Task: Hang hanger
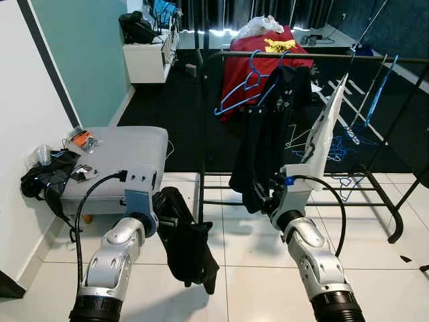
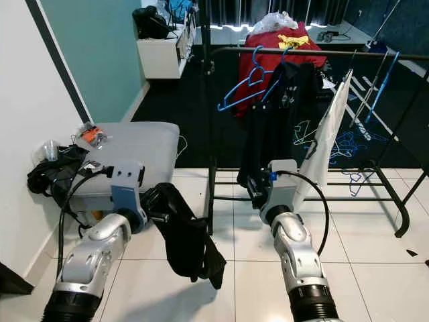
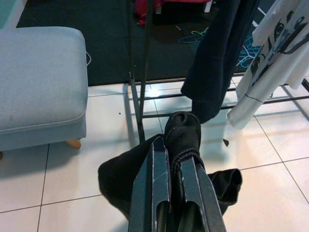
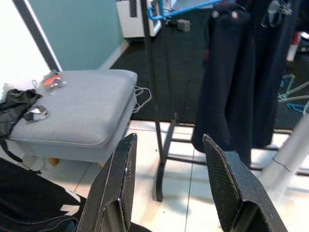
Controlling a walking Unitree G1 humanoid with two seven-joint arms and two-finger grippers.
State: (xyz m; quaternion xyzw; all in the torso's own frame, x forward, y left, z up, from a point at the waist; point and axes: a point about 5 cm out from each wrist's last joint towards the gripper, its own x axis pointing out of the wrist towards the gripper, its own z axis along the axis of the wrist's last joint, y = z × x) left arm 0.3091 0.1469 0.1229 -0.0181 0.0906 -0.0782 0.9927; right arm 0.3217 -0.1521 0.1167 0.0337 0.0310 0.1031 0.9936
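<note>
Across the upper middle of the head views a black clothes rack [image 1: 201,134] stands on white floor tiles [image 1: 248,282], its top rail carrying a dark garment [image 1: 268,127], a white shirt [image 1: 325,134] and, at the rail's left end, an empty blue hanger [image 1: 242,86]. More blue hangers [image 1: 342,151] lie on the dark floor behind the rack, at centre right. At centre left sits a grey ottoman [image 1: 120,157] with small clutter on its far corner. In the lower left, the left gripper [image 3: 175,159] is closed tight on a black garment [image 1: 188,245], which droops from its fingers toward the tiles. At lower centre right, the right gripper [image 4: 169,188] holds nothing, its fingers [image 4: 120,183] spread wide, just short of the hanging dark garment.
</note>
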